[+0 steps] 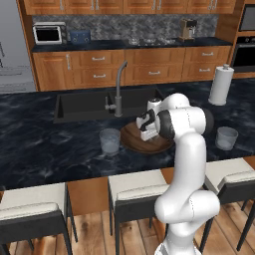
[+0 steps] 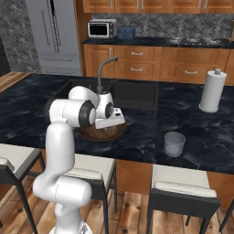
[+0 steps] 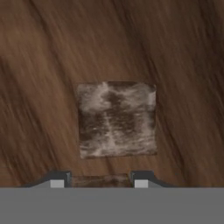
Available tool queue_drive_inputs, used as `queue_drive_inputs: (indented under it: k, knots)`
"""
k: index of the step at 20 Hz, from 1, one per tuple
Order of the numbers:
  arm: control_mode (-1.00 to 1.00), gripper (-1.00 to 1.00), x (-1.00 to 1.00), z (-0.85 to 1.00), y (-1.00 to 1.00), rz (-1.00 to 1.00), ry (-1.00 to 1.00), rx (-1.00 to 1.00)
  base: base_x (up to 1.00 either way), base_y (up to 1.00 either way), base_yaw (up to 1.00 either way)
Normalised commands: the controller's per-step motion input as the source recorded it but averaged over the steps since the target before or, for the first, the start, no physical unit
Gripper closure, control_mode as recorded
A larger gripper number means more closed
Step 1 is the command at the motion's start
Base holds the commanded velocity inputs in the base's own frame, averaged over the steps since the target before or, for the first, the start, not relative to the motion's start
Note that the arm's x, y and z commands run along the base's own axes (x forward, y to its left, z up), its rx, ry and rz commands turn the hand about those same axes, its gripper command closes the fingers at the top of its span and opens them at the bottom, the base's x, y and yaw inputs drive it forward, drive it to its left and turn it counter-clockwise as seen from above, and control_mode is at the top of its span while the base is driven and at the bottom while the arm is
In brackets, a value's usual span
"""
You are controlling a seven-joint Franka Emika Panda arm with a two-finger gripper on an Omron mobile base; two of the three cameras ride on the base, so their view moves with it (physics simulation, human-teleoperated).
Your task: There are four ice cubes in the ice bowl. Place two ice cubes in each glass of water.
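My gripper [image 1: 145, 130] reaches down into the brown wooden ice bowl [image 1: 130, 143], also visible as the gripper [image 2: 116, 122] over the bowl [image 2: 91, 135]. In the hand view the bowl's grain fills the background and one glassy ice cube [image 3: 117, 119] lies ahead of the fingers. A second ice cube [image 3: 101, 180] shows as a sliver between my fingertips [image 3: 59, 179], whose jaws stand half closed around it. Contact with it cannot be made out. One glass of water [image 1: 109, 141] stands left of the bowl, the other glass of water [image 1: 226, 138] far to its right.
A sink [image 1: 82, 104] with a tall faucet [image 1: 119, 89] lies just behind the bowl. A white paper-towel roll [image 1: 221, 84] stands at the back right. Stools [image 1: 137, 191] line the counter's near edge.
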Motion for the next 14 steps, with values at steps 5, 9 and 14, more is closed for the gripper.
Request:
queue_drive_inputs:
  k: [5,9,14]
  knots:
    - [-1.00,1.00,-0.03,-0.06,0.00,-0.06,0.00,0.00,0.00,0.00,0.00]
    - [-1.00,1.00,0.00,0.13,-0.01,-0.07,0.00,0.00,0.00,0.00,0.00]
    - [-1.00,1.00,-0.03,0.58,-0.17,-0.09,0.00,0.00,0.00,0.00,0.00]
